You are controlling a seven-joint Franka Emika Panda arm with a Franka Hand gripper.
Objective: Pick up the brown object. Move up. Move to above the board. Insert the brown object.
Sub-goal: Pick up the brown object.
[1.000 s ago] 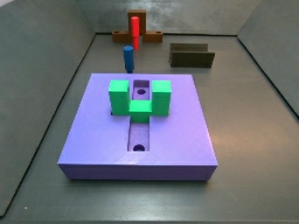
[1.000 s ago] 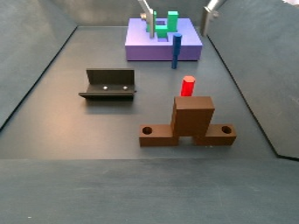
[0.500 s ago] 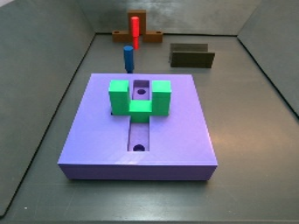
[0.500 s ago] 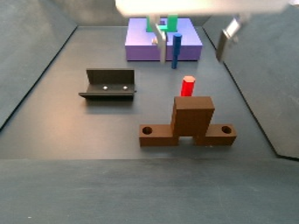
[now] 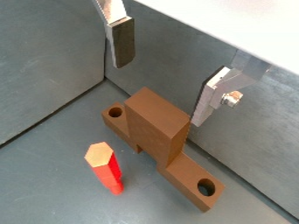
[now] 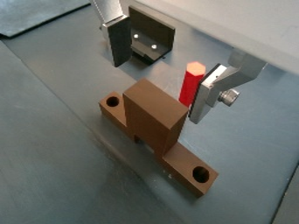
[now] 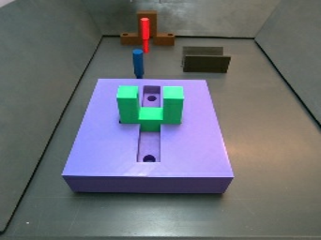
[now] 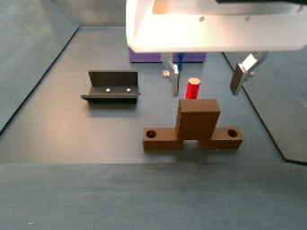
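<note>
Hanging above the reddish-brown flat bar with a raised square block at its middle and a round hole near each end (image 5: 158, 138), the two-finger gripper (image 8: 207, 74), fingers spread wide and holding nothing; silver finger plates (image 6: 117, 39) apart on either side of the block in both wrist views, not touching it. Lying flat on the grey floor (image 8: 72, 126), that brown bar, well apart from the large square purple board (image 7: 150, 131). Standing upright just beside the bar's block, a red hexagonal peg (image 5: 107, 165), close to one finger in a wrist view (image 6: 191, 81). Farther off on the floor, a dark olive-brown open box (image 8: 111, 86), nothing seen inside it beyond two small shiny screw heads in its bottom. Standing between bar and board, a blue upright peg (image 7: 137, 62). Seated on the board, a green U-shaped block (image 7: 149, 103) straddling the long central groove (image 7: 149, 141), holes showing in the groove. Bare floor around the bar on most sides; grey walls (image 7: 189, 17) rising near the bar's end of the floor in a side view.
</note>
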